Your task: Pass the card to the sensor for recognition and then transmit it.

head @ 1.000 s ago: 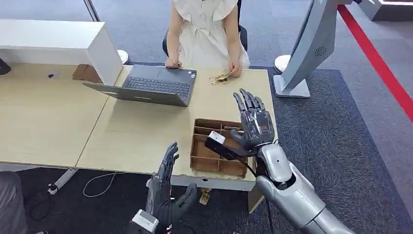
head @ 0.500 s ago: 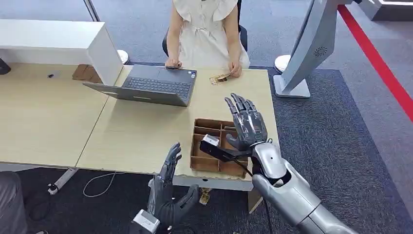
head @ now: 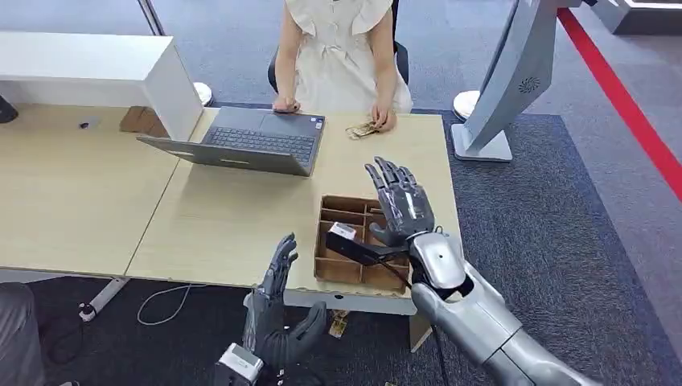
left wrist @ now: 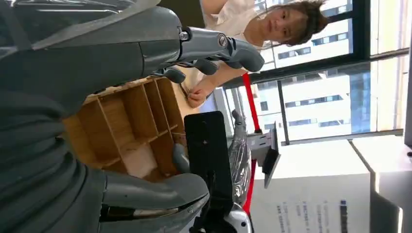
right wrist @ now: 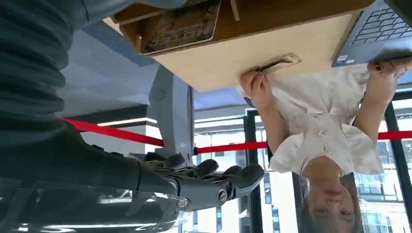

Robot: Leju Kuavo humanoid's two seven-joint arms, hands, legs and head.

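A gold-brown card (head: pixel 363 129) lies at the table's far edge under a person's hand (head: pixel 383 117); the right wrist view has it too (right wrist: pixel 278 62). My right hand (head: pixel 400 201) hovers open, fingers spread and pointing up, over the far right part of a divided wooden box (head: pixel 322 241). In that box lies a patterned card (right wrist: pixel 180 26). A black block with a white end (head: pixel 347 240) juts from my right wrist over the box. My left hand (head: pixel 277 314) is open below the table's front edge, holding nothing. It faces the box (left wrist: pixel 126 121).
An open laptop (head: pixel 257 141) stands left of the card, with the seated person (head: pixel 338 48) behind it. A white cabinet (head: pixel 96 60) sits at the back left, a grey stand (head: pixel 515 80) right of the table. A small card-like piece (head: pixel 338 323) lies on the floor.
My right hand has come down and to the left, closer over the box, still open. The person's hand has settled onto the card. My left hand has hardly moved.
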